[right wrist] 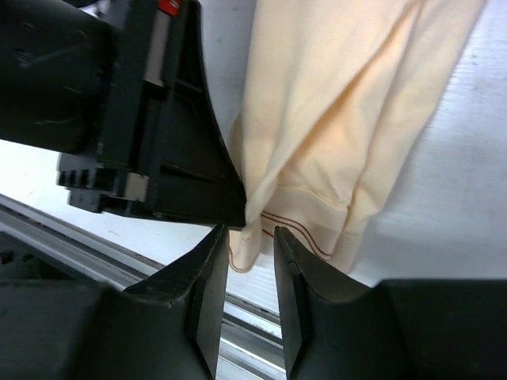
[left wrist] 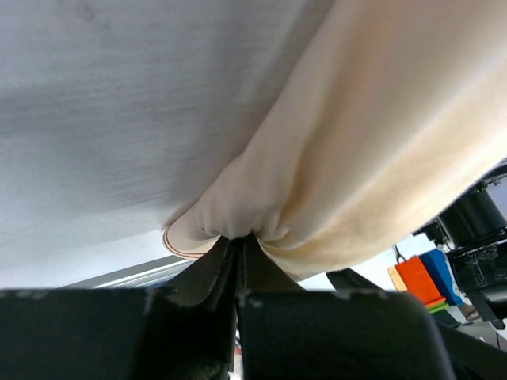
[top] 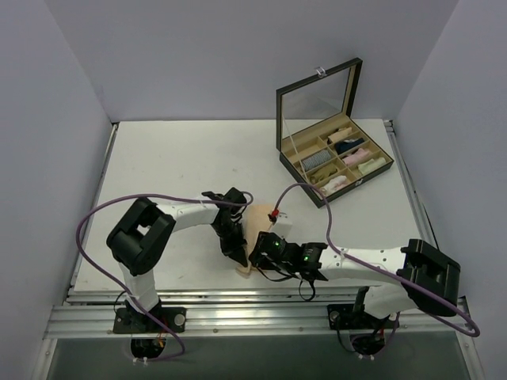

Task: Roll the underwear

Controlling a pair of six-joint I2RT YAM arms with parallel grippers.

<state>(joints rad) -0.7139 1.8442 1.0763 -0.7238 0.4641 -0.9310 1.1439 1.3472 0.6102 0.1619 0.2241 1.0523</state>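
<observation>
The underwear (top: 257,225) is a pale peach cloth bunched near the table's front edge, between the two grippers. My left gripper (top: 235,244) is shut on a bunched edge of it; in the left wrist view the jaws (left wrist: 238,237) pinch the cloth (left wrist: 380,134), which drapes to the right. My right gripper (top: 258,255) is right next to it. In the right wrist view its fingers (right wrist: 251,237) stand a little apart, with the hemmed corner of the underwear (right wrist: 317,119) just at their tips, not clamped. The left gripper's black body (right wrist: 150,119) is close on the left.
An open black box (top: 287,150) with a mirrored lid stands at the back right, with several cloth rolls (top: 337,184) in its compartments. The metal rail (top: 238,317) of the table's front edge runs just below the grippers. Purple cables loop over both arms.
</observation>
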